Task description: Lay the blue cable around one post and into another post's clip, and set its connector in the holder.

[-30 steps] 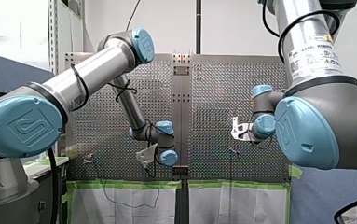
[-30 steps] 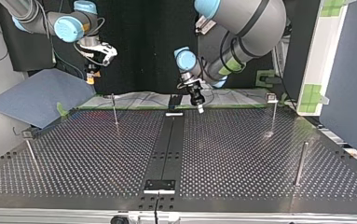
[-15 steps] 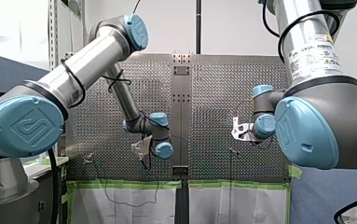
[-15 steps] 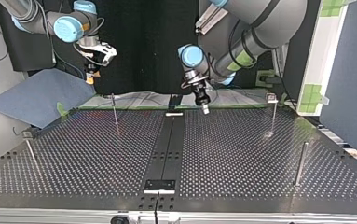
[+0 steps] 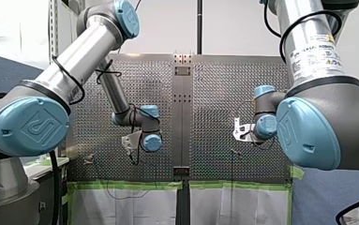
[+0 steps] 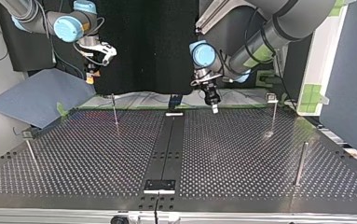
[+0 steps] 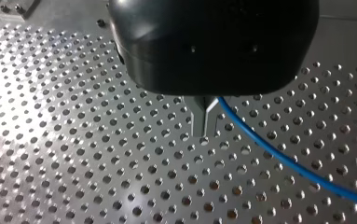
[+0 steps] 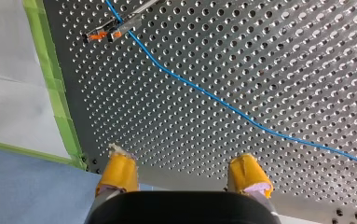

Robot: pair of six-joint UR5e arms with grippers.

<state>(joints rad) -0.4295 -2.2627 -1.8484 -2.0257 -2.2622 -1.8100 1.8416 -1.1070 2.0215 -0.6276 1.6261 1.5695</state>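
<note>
Between your left gripper (image 7: 204, 125)'s 2 metal fingers, pinched nearly closed, sits the blue cable (image 7: 283, 158), trailing away over the perforated table (image 7: 73, 140). It looks thin, glossy, light and limp, and is likely slippery, so grip it close to where it must bend. Your right gripper (image 8: 185, 175) hangs spread wide, holding nothing.

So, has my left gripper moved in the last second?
Yes. In the top view my left gripper, shut on the blue cable, has slid toward the view's right, away from the centre strip and toward the clip-topped post.
</note>
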